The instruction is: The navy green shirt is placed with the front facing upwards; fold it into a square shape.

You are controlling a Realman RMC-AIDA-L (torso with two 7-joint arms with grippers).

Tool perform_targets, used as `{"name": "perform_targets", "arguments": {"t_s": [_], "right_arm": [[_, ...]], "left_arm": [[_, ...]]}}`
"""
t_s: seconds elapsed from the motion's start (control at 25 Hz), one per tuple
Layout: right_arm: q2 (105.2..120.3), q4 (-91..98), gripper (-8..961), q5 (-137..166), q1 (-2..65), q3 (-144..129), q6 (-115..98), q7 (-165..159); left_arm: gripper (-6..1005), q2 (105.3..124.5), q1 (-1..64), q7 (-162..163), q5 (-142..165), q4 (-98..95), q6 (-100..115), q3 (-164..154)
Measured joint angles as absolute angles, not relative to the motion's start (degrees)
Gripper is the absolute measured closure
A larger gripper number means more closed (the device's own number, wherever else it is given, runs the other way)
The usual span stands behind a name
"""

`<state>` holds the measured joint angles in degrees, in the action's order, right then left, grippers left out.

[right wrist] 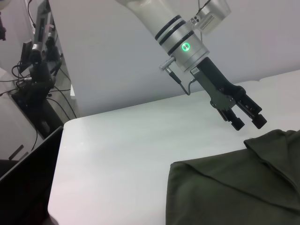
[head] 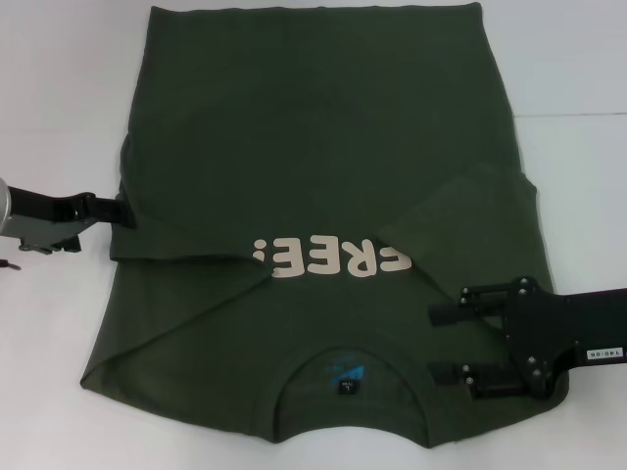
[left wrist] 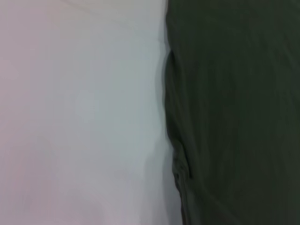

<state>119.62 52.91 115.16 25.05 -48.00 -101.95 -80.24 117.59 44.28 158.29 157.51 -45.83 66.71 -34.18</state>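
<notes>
Shirt: we see the navy green shirt (head: 294, 166) lying flat across the white tabletop (head: 59, 88), front up, collar toward the near edge, hem toward the far edge; cream "FREE!" lettering (head: 328, 258) partly covered.
Sleeves: both are folded inward over the chest.
Left gripper: the left gripper (head: 125, 210) hovers at the shirt's left edge, near the folded sleeve; in the right wrist view we see its fingers (right wrist: 238, 123) fully parted, holding nothing.
Right gripper: the right gripper (head: 437, 341) sits over the shirt's right shoulder, fingers spread wide, gripping nothing.
</notes>
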Motion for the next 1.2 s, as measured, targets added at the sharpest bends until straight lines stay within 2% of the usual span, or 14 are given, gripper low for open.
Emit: {"name": "perform_targets", "arguments": {"t_s": [1.2], "right_arm": [[119.62, 52.91, 286, 115.13, 24.90, -48.08, -102.05, -80.28]], "left_arm": [[77, 118.22, 46.58, 158.11, 156.83, -39.89, 62.60, -34.42]]}}
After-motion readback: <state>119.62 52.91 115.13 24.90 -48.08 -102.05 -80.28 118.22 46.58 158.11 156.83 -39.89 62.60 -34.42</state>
